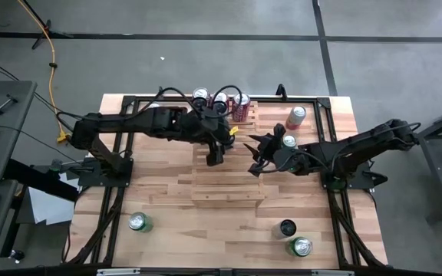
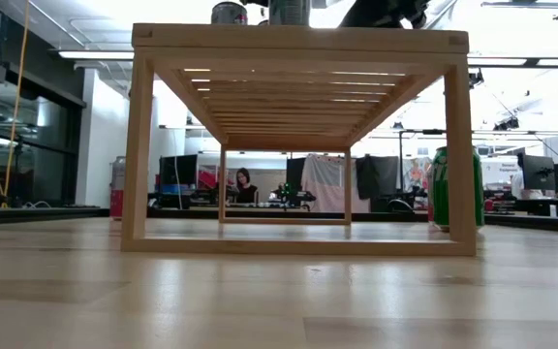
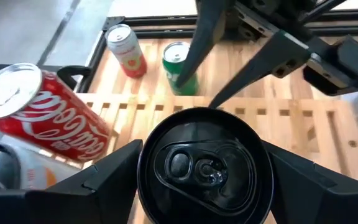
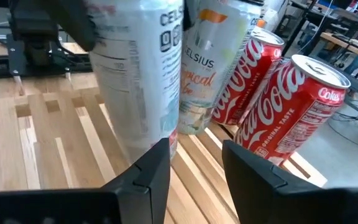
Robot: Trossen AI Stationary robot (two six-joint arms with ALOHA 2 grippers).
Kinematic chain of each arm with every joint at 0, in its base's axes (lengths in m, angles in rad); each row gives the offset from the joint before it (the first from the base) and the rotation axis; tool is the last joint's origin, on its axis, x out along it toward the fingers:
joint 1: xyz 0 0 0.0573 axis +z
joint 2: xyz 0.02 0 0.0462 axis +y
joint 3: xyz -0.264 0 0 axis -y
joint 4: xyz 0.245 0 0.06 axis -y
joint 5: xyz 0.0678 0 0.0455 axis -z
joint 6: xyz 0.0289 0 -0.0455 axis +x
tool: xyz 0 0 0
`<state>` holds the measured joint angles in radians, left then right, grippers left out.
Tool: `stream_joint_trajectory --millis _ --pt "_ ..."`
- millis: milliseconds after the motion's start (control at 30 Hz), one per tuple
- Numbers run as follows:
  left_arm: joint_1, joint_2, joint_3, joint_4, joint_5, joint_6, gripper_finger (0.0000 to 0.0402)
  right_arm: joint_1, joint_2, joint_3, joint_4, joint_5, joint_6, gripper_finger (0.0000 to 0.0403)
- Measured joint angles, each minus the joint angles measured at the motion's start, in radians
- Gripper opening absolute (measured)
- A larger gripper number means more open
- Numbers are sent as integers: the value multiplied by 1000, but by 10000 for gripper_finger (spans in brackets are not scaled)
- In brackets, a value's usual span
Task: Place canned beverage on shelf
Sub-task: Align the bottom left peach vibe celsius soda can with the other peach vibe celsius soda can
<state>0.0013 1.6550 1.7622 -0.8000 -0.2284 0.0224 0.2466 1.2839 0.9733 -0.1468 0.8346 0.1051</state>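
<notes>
Partly done, I'd judge: the left gripper (image 1: 214, 152) is clamping an upright black-lidded white can (image 3: 204, 168) over the slatted light-wood shelf (image 1: 225, 185), not yet released. The right gripper (image 4: 196, 165), fingers apart and empty, is waiting at its 3 o'clock. I'm counting four cans at the shelf, toward its 12 o'clock edge: the held one, a pale Celsius can (image 4: 201, 68) and two red cola cans (image 4: 309, 106). Six are waiting on the butcher-block table (image 1: 167, 184): a pink can (image 1: 296, 115) at 1 o'clock, a red can, three green cans (image 1: 139, 222) and one black can (image 1: 287, 228).

The high view looks straight down on the whole table (image 1: 167, 192). The low view faces level under the shelf (image 2: 298, 39). Both wrist views sit close over the shelf's cans, just beyond their own fingers.
</notes>
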Motion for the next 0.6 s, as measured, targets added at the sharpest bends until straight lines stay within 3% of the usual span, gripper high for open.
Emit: stream_joint_trajectory --millis 233,600 --pt "28 0 0 -10 -70 20 281 0 0 0 1 8 0 130" --pt "56 -7 0 -24 -57 -93 281 0 0 0 1 8 11 130"
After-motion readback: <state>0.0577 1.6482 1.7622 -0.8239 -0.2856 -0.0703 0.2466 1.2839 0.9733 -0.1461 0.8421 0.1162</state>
